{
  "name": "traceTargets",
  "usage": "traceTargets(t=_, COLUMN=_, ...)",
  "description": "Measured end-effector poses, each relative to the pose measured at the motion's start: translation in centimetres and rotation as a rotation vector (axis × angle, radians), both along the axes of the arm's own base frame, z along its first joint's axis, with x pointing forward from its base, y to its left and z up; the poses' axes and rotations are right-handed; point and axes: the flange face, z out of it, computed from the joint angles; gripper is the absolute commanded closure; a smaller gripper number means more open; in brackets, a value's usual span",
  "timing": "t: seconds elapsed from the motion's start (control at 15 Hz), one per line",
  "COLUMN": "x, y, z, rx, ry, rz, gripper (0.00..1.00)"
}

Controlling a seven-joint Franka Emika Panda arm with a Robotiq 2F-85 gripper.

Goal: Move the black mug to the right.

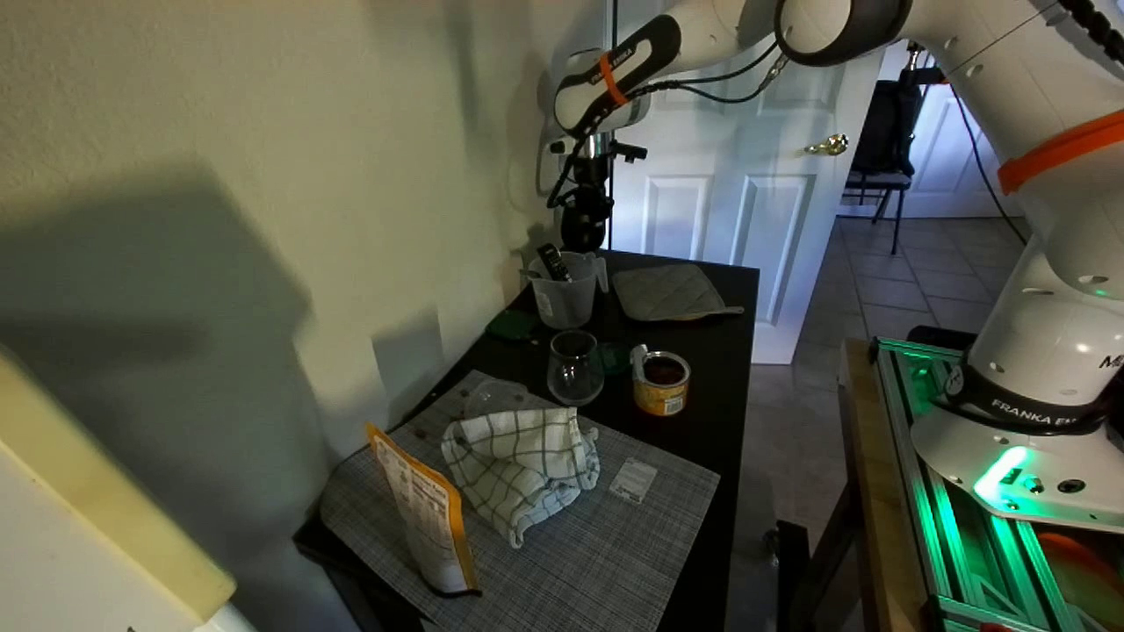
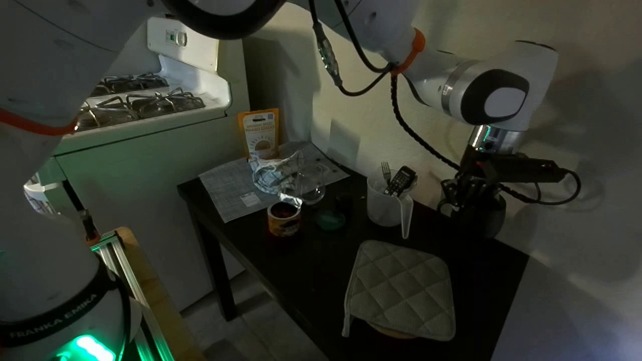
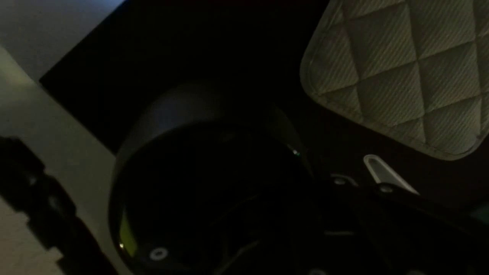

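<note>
Evidently, step for the black mug (image 2: 484,218): looked like carrying and placing, with the lift done and the setting-down not yet.
Spot at the black table (image 2: 311,271): hung near the corner by the wall (image 1: 386,219), just beyond the measuring jug (image 2: 378,208) and to the robot's right of it; seemed raised in both exterior views, with any gap beneath too dark to confirm.
Next move, toward the table: called, by judgement, for drawing in from the wall-side edge, overlapped in the wrist view, then lowering level, clear of the quilted pot holder (image 2: 401,291), and letting go.
Robotiq gripper (image 2: 456,198): seemed to hold the mug between narrowed fingers on the jug-facing side; could not tell whether by rim or elsewhere.
Franka arm (image 1: 1010,105): reached out high from the base (image 1: 1045,452), over the table, with wrist turned down and gripper pointing downward.
</note>
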Motion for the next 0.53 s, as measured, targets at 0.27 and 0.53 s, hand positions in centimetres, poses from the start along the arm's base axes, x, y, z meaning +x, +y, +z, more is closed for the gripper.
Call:
traceTargets(t=0.27, x=1.6, y=1.6, z=-2.4, rx=0.033, ry=0.007, rz=0.046, gripper=0.97)
traceTargets(t=0.53, x=2.0, y=1.6, z=-3.8, rx=0.045, ry=0.023, rz=0.05, gripper=0.97)
